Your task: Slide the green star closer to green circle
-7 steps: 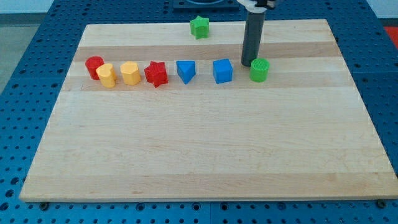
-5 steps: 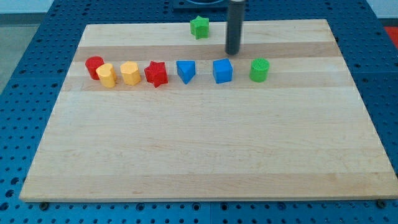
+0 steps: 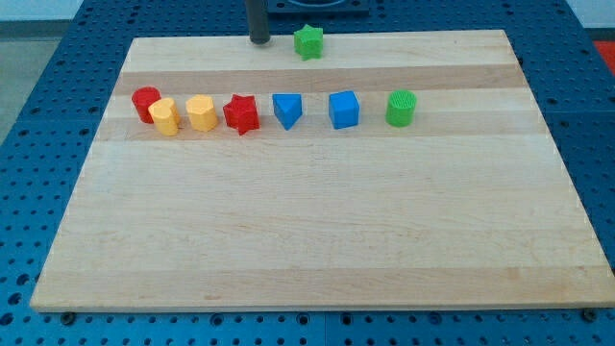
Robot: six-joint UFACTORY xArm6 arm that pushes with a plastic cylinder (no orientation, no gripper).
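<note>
The green star (image 3: pixel 308 41) lies near the board's top edge, a little left of centre. The green circle (image 3: pixel 401 108) stands lower down, to the right, at the right end of a row of blocks. My tip (image 3: pixel 259 41) is at the board's top edge, a short way to the left of the green star and apart from it, with a gap between them.
A row runs across the upper board: red circle (image 3: pixel 146 101), yellow block (image 3: pixel 165 116), yellow hexagon (image 3: pixel 201 112), red star (image 3: pixel 241 114), blue triangle (image 3: pixel 286 110), blue cube (image 3: pixel 344 110). The wooden board (image 3: pixel 307 240) lies on a blue perforated table.
My tip moved from beside the green circle up and to the left, past the blue cube, to the top edge left of the green star. No block moved.
</note>
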